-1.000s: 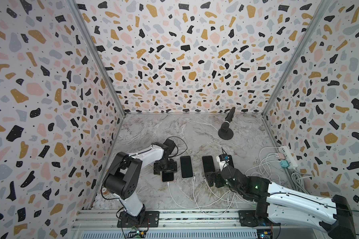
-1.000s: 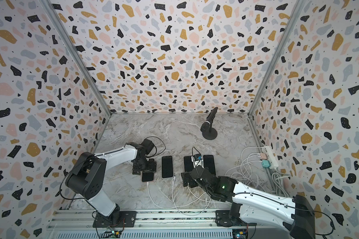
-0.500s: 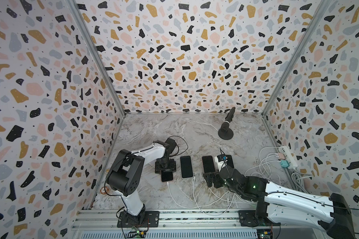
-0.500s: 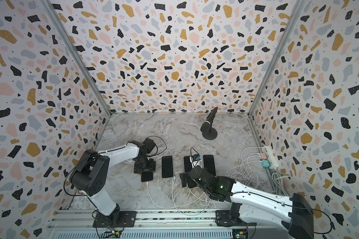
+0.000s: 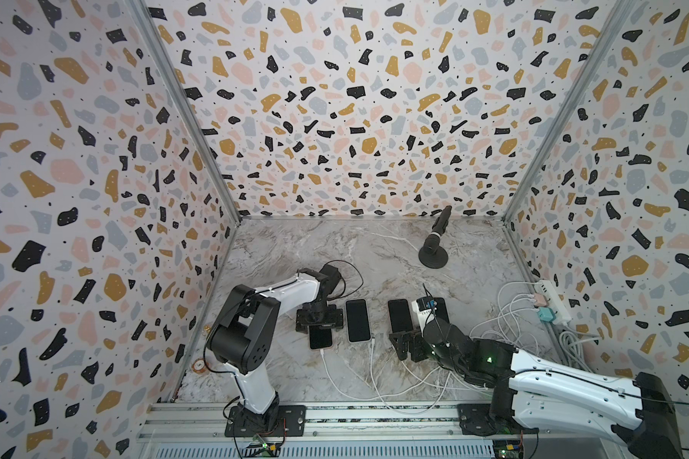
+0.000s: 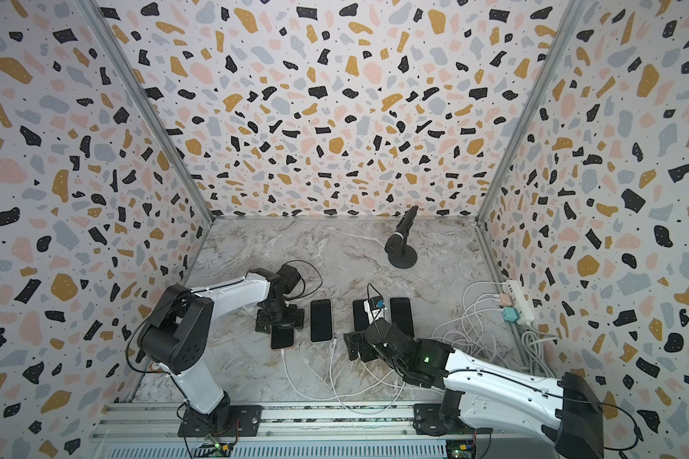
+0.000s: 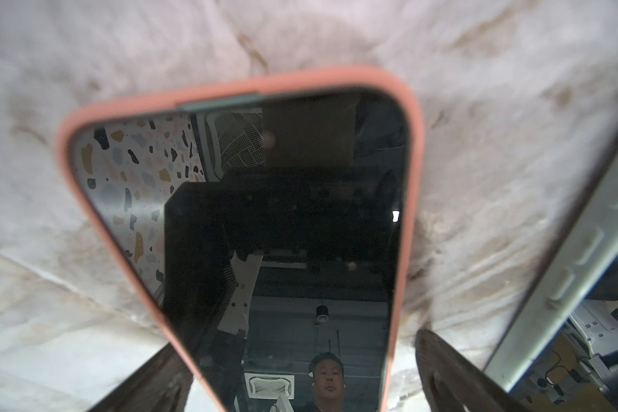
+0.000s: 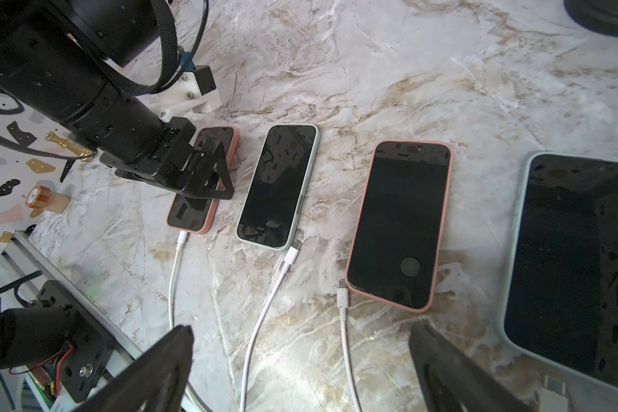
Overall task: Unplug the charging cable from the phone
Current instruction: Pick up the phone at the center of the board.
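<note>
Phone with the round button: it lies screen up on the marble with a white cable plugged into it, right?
Not quite. The phone with the round button lies screen up on the marble, but no cable is plugged in: the right wrist view shows the plug of the white cable lying loose beside its corner.

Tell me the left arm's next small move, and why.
Probably close the left gripper on the salmon-cased phone to steady it: the jaws stand open astride it, its white cable is plugged in, and the open right gripper hovers away from that plug.

Glossy phone [image 7: 264,232], smooth marbled tabletop [image 5: 335,254]
</note>
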